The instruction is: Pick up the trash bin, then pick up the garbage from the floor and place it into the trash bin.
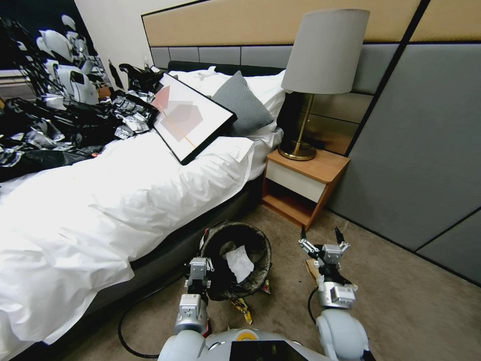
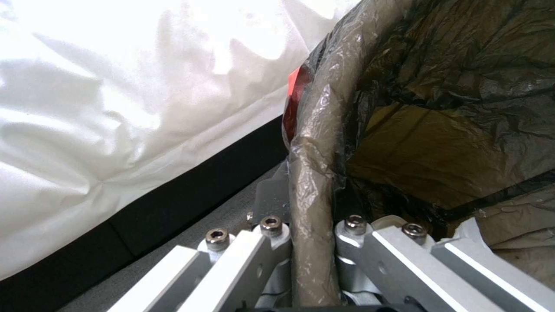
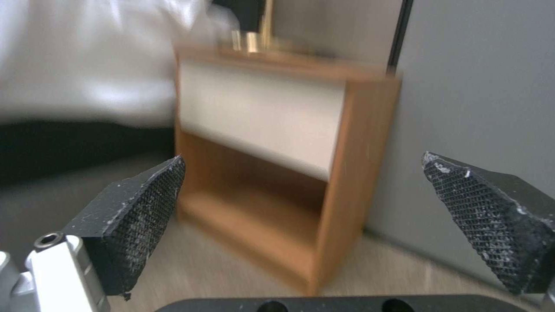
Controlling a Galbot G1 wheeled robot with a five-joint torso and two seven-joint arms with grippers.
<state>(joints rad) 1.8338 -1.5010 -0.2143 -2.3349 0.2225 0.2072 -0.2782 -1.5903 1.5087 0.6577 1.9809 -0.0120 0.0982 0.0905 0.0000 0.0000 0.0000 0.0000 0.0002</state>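
Now left gripper (image 1: 204, 271) clamps trash bin (image 1: 250, 240) rim, mouth tilted toward robot; right gripper (image 1: 321, 237) jaws wide.

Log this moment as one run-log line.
left gripper: shut on bin rim | right gripper: open, empty, above carpet near nightstand | paper in bin | wrapper on floor

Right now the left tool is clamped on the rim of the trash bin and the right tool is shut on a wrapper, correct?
Not quite. The left tool does clamp the trash bin rim, but the right tool is open and empty, its pads spread wide before the nightstand, as the right wrist view shows.
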